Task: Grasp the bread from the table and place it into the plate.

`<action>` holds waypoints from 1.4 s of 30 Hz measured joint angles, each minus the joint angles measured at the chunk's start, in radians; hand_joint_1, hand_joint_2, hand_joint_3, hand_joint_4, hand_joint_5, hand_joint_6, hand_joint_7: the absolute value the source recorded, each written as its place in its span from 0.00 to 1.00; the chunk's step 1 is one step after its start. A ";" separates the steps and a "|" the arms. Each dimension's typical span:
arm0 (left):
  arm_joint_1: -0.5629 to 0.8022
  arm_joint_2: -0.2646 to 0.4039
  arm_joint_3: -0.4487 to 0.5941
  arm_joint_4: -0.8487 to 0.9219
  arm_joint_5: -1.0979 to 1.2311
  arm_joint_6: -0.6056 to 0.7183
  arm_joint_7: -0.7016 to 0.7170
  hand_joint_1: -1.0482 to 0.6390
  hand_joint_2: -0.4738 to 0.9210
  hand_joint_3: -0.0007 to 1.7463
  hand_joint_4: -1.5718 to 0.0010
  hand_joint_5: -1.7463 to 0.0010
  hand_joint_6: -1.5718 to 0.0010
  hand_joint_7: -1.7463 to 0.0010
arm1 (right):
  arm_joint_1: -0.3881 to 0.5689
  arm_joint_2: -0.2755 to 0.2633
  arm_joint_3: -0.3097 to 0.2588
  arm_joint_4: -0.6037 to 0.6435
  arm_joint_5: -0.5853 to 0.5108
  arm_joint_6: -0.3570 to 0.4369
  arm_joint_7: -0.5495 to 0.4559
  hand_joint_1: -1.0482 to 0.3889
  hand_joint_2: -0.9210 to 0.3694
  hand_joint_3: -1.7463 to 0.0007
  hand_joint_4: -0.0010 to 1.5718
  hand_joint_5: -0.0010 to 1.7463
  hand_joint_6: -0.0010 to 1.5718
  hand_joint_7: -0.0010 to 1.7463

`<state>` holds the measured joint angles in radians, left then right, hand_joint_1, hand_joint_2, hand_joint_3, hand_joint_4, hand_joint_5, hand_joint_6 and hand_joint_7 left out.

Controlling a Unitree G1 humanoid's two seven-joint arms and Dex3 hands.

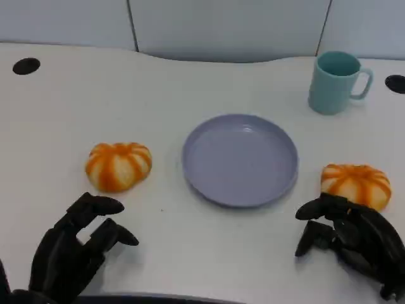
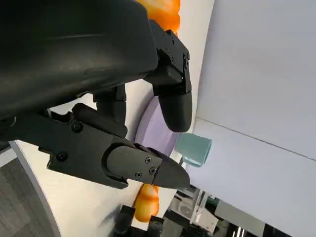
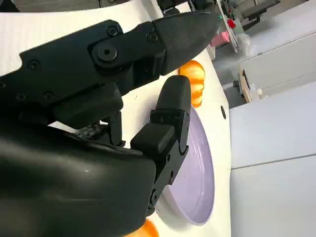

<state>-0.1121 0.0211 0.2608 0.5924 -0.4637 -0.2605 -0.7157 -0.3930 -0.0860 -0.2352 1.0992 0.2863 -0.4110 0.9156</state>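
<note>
White table, wavy far edge against pale grey wall panels; dark cable holes far left and far right. Lavender plate at centre, nothing on it. Left bread on table, left of plate, apart from it. Right bread right of plate, near side. Teal mug far right, upright. Left hand near left, fingers apart, holding nothing, short of left bread. Right hand near right, fingers spread, empty, just beside right bread; contact unclear.
</note>
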 measured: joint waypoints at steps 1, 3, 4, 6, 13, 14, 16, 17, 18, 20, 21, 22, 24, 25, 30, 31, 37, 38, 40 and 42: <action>0.000 0.000 0.000 0.000 0.000 0.000 -0.001 0.25 1.00 0.05 0.78 0.01 0.77 0.23 | 0.000 0.000 0.000 0.000 0.000 0.000 0.000 0.36 0.00 0.94 0.42 0.79 0.46 0.52; 0.000 0.000 0.000 0.000 0.000 0.000 -0.001 0.25 1.00 0.05 0.77 0.01 0.77 0.24 | 0.000 0.000 0.001 -0.002 -0.001 0.000 -0.005 0.37 0.00 0.94 0.41 0.79 0.46 0.52; 0.000 0.000 0.000 0.000 0.000 -0.001 -0.001 0.25 1.00 0.05 0.77 0.01 0.77 0.24 | 0.001 0.000 0.001 -0.003 -0.001 0.001 -0.007 0.37 0.00 0.93 0.41 0.80 0.45 0.52; 0.000 0.000 0.000 0.000 0.003 -0.015 -0.001 0.25 1.00 0.04 0.78 0.02 0.78 0.23 | 0.001 0.000 0.001 -0.003 0.000 0.000 -0.004 0.37 0.00 0.93 0.41 0.80 0.45 0.52; 0.001 -0.005 -0.010 -0.036 0.040 -0.109 0.005 0.28 1.00 0.02 0.82 0.11 0.79 0.35 | 0.001 0.000 0.001 -0.003 0.000 0.003 0.000 0.36 0.00 0.94 0.41 0.79 0.45 0.52; 0.003 -0.004 -0.015 -0.044 0.058 -0.129 0.012 0.27 0.99 0.01 0.84 0.14 0.80 0.38 | 0.001 0.000 0.000 -0.003 0.000 0.002 0.000 0.36 0.00 0.94 0.41 0.79 0.46 0.52; 0.008 0.002 -0.029 -0.067 0.104 -0.175 0.030 0.26 0.98 0.00 0.87 0.16 0.82 0.42 | 0.001 0.000 0.000 0.000 0.000 -0.003 0.000 0.36 0.00 0.95 0.42 0.79 0.46 0.52; 0.010 0.010 -0.040 -0.079 0.132 -0.203 0.041 0.25 0.98 0.00 0.88 0.17 0.82 0.43 | 0.001 0.001 0.000 0.001 0.000 -0.005 -0.001 0.36 0.00 0.95 0.42 0.79 0.46 0.52; 0.011 0.020 -0.049 -0.091 0.159 -0.232 0.051 0.25 0.97 0.00 0.88 0.19 0.82 0.47 | 0.001 0.001 0.000 0.001 0.000 -0.004 -0.003 0.36 0.00 0.94 0.42 0.79 0.46 0.52; 0.014 0.034 -0.061 -0.111 0.233 -0.304 0.096 0.24 0.98 0.00 0.88 0.21 0.81 0.52 | 0.001 0.001 0.001 0.000 -0.001 -0.005 -0.006 0.37 0.00 0.94 0.41 0.79 0.45 0.52; 0.015 0.042 -0.067 -0.120 0.281 -0.345 0.129 0.24 0.97 0.00 0.90 0.22 0.81 0.53 | 0.001 0.001 0.001 0.000 -0.001 -0.006 -0.006 0.37 0.00 0.94 0.41 0.79 0.45 0.52; 0.017 0.051 -0.074 -0.131 0.331 -0.381 0.166 0.24 0.97 0.00 0.91 0.23 0.81 0.54 | 0.001 0.001 0.001 0.000 -0.001 -0.007 -0.005 0.37 0.00 0.94 0.41 0.79 0.45 0.52; 0.024 0.067 -0.084 -0.164 0.437 -0.433 0.250 0.23 0.98 0.00 0.97 0.25 0.85 0.56 | 0.001 0.001 -0.001 0.002 0.001 -0.006 0.001 0.36 0.00 0.95 0.41 0.79 0.46 0.51; 0.025 0.076 -0.089 -0.185 0.504 -0.448 0.301 0.22 0.98 0.00 0.99 0.27 0.87 0.57 | 0.001 0.001 -0.002 0.003 0.002 -0.002 0.002 0.35 0.00 0.96 0.41 0.79 0.46 0.51; 0.024 0.152 -0.119 -0.287 0.794 -0.464 0.506 0.19 0.99 0.00 1.00 0.51 0.98 0.64 | -0.002 0.002 -0.001 0.003 0.002 0.006 -0.006 0.36 0.00 0.95 0.41 0.79 0.46 0.51; 0.020 0.171 -0.125 -0.304 0.839 -0.459 0.533 0.18 1.00 0.00 1.00 0.53 0.98 0.65 | -0.002 0.002 0.000 0.004 0.002 0.001 -0.007 0.36 0.00 0.94 0.41 0.79 0.46 0.51; -0.025 0.283 -0.168 -0.355 1.041 -0.398 0.658 0.16 1.00 0.03 1.00 0.69 1.00 0.87 | -0.001 0.003 0.003 0.003 -0.002 -0.006 -0.010 0.36 0.00 0.94 0.41 0.79 0.46 0.51; -0.036 0.301 -0.179 -0.367 1.074 -0.375 0.668 0.15 1.00 0.03 1.00 0.71 1.00 0.89 | -0.001 0.003 0.002 0.003 -0.002 -0.007 -0.007 0.36 0.00 0.94 0.41 0.79 0.46 0.51; -0.055 0.335 -0.199 -0.400 1.132 -0.322 0.679 0.14 1.00 0.02 1.00 0.74 0.99 0.92 | -0.001 0.004 0.001 0.003 -0.001 -0.007 -0.006 0.36 0.00 0.94 0.42 0.79 0.46 0.51; -0.074 0.362 -0.222 -0.430 1.199 -0.255 0.683 0.13 1.00 0.02 1.00 0.77 0.97 0.91 | -0.001 0.004 0.001 0.003 0.000 -0.007 -0.006 0.37 0.00 0.94 0.41 0.79 0.46 0.51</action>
<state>-0.1864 0.3830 0.0385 0.1625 0.7355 -0.5153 -0.0331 -0.3941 -0.0816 -0.2344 1.1022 0.2859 -0.4177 0.9091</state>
